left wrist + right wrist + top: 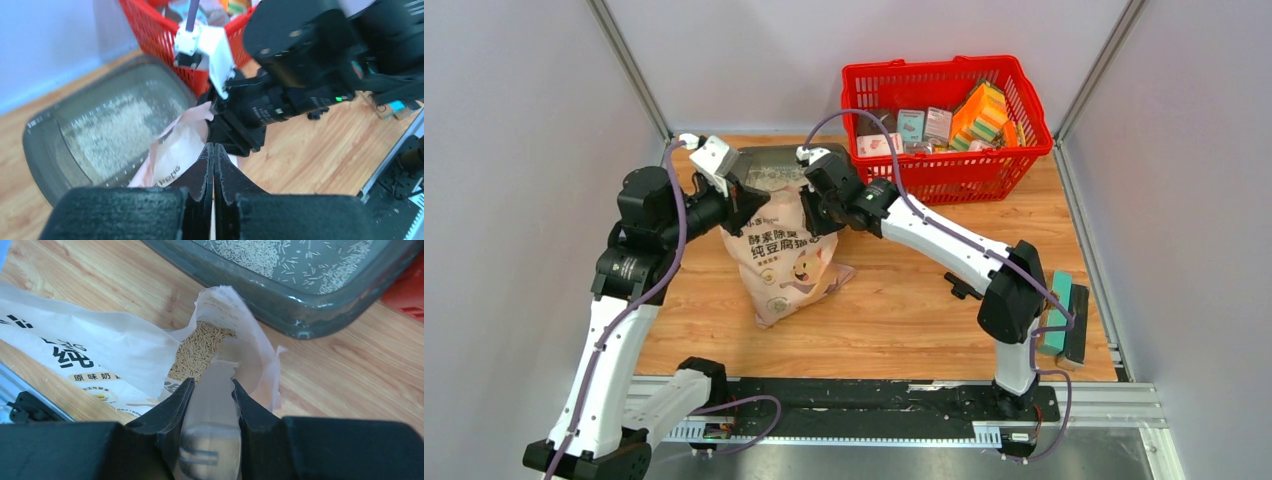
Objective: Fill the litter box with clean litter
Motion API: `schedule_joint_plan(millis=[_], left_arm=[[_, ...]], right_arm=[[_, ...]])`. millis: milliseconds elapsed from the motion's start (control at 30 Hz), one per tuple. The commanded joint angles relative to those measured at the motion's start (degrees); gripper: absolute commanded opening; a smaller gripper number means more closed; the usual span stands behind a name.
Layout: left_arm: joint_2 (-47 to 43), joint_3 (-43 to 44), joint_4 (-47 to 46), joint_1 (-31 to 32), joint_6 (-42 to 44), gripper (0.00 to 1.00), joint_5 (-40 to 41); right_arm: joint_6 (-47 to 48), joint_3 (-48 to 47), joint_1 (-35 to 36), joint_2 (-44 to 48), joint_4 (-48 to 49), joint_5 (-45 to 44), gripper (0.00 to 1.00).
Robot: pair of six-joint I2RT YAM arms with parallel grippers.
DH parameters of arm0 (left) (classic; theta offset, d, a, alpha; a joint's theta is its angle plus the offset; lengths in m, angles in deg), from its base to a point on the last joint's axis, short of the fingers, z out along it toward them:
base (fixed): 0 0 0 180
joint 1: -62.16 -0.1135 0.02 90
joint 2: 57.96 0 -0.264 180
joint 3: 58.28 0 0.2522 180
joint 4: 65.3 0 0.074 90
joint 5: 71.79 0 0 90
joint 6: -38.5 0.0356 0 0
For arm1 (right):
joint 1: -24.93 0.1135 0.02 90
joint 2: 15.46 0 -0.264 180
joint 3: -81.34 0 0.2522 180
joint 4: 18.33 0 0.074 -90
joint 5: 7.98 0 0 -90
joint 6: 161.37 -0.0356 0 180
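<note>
Left claw [744, 205] and right claw [811, 213] flank the top of the bag [789, 265], which stands on the bench [904, 300] just before the litter box [769, 160]. Left wrist — claw pinched shut on nothing, above the bag's rim; litter [107, 127] thinly covers the box floor. Right wrist — claw narrowly clamps a bag fold.

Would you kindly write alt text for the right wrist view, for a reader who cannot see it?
The right hand pinches the rim of an open litter bag, with tan pellets showing inside. Beyond it on the wooden table sits a grey litter box holding a thin scatter of litter.
</note>
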Motion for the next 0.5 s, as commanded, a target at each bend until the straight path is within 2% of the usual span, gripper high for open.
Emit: schedule_joint_plan(millis=[0, 100, 167, 200, 267, 300, 367, 400, 467], left_arm=[[-1.4, 2.5, -8.3, 0.2, 1.1, 0.0, -2.9], [-1.1, 3.2, -8.0, 0.2, 1.5, 0.0, -4.1], [-0.9, 4.6, -5.6, 0.2, 6.1, 0.0, -3.6], [-0.7, 5.2, -4.3, 0.2, 7.9, 0.04, -2.9], [-0.1, 6.2, 0.6, 0.2, 14.8, 0.23, 0.3], [0.2, 6.7, 2.4, 0.1, 17.2, 0.44, 2.1], [1.6, 8.8, 8.5, -0.1, 20.2, 0.57, 5.7], [1.9, 9.0, 11.2, -0.1, 26.3, 0.63, 5.6], [2.7, 8.9, 17.7, -0.1, 30.7, 0.66, 5.7]], right_arm=[[1.6, 2.2, -2.9, -3.7, -3.7, 24.2, 0.0], [4.1, 1.4, -5.2, -3.3, -4.6, 33.9, 0.0], [3.1, 1.6, -7.6, -3.1, -4.6, 37.6, 0.0], [2.7, 1.7, -8.6, -2.9, -3.8, 40.1, 0.0], [1.9, 1.5, -12.4, -3.1, -2.3, 42.4, 0.0], [-0.8, 0.8, -14.1, -4.4, -1.2, 44.3, 0.0], [-10.8, 1.3, -19.0, -6.1, 2.3, 50.3, 0.0], [-11.6, 1.7, -19.6, -6.7, 4.9, 53.7, 0.0], [-10.7, 0.8, -20.7, -8.4, 5.7, 55.1, 0.0]])
